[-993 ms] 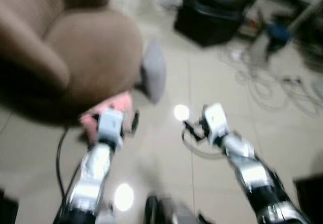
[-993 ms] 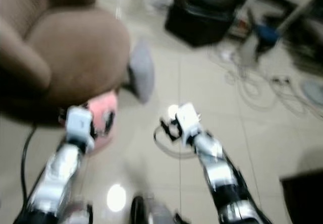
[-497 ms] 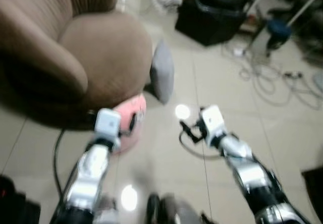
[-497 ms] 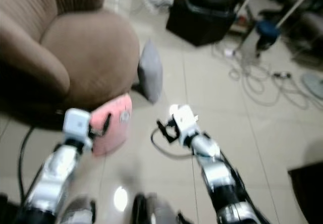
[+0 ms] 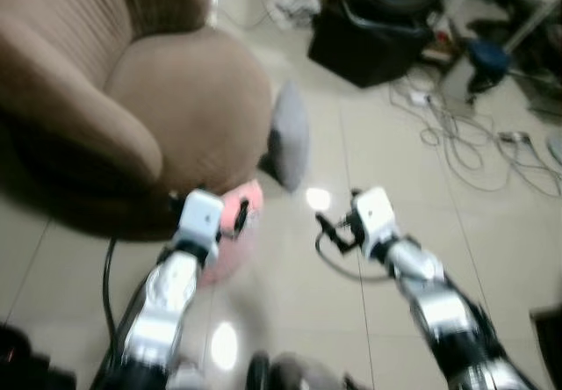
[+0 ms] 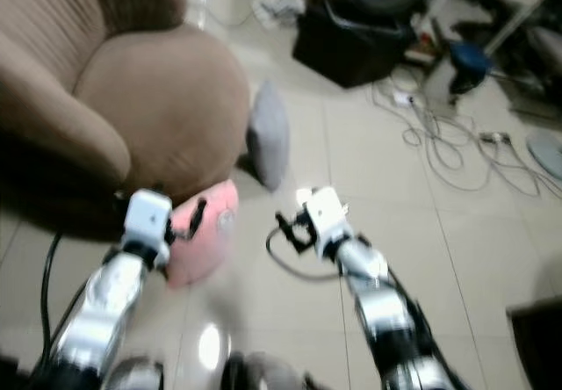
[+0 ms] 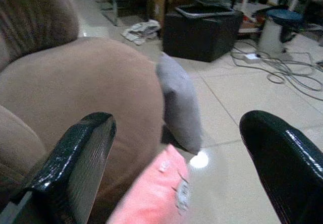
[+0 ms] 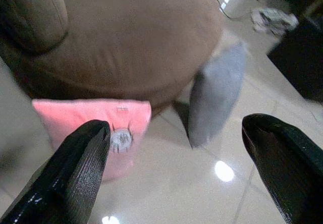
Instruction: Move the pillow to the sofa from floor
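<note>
Brown sofa [image 5: 132,100], pink pillow [image 5: 230,232] on floor against it, grey pillow [image 5: 290,135] beside

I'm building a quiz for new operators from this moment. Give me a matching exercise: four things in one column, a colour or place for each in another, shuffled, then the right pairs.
Things:
1. pink pillow
2. grey pillow
3. sofa
4. cables

Descriptions:
A. brown, with a rounded seat
B. loose on the tiles to the robot's right
C. upright on the floor, leaning against the seat front
D. on the floor, just beyond the left claw

Pairs: 1-D, 2-C, 3-A, 4-B
</note>
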Tool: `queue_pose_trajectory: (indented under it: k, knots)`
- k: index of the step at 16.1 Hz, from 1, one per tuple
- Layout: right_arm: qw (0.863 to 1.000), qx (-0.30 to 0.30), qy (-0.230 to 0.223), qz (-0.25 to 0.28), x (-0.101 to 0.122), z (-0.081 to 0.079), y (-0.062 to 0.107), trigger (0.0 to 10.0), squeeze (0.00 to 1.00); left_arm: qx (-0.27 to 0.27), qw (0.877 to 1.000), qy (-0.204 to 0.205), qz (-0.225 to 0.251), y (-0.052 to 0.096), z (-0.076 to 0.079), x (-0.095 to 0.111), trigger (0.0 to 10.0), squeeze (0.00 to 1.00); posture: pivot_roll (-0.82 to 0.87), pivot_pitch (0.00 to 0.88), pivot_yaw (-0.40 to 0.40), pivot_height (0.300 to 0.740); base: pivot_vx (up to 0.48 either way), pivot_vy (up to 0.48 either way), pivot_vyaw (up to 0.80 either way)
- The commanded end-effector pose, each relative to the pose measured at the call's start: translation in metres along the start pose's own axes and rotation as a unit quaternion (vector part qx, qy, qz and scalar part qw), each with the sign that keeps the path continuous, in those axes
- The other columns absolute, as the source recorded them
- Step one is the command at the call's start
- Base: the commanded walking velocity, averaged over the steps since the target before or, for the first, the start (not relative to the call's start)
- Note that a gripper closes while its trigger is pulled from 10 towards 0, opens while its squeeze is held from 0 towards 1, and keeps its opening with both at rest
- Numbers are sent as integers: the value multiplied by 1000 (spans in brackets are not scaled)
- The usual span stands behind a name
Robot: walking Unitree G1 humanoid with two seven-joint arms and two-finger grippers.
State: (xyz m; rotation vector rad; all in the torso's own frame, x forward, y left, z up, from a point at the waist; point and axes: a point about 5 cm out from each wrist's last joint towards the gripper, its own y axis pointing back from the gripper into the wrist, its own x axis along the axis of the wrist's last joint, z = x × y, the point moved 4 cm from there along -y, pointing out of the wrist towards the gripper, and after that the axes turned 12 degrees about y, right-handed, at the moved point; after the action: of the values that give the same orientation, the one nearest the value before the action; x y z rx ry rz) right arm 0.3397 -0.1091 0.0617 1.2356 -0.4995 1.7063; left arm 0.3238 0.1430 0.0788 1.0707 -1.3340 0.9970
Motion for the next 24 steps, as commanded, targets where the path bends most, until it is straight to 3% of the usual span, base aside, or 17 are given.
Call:
queue_pose_trajectory:
  k: [1, 6, 24]
  knots:
    - [1000, -1, -4, 4, 1, 2, 1, 10000, 0, 5, 1000, 3, -9, 3, -2, -6, 10000, 1000, 5, 247, -263, 740, 349, -326, 0]
    - [1000, 3, -6, 14, 3, 0, 2, 10000, 0, 12, 1000, 22, -6, 5, -5, -4, 10000, 1000, 7, 252, -259, 740, 133, 113, 0]
    - [1000, 16, -2, 6, 0, -5, 2, 10000, 0, 11, 1000, 10, -4, 0, -5, -2, 10000, 1000, 8, 235, -253, 740, 0, 65, 0]
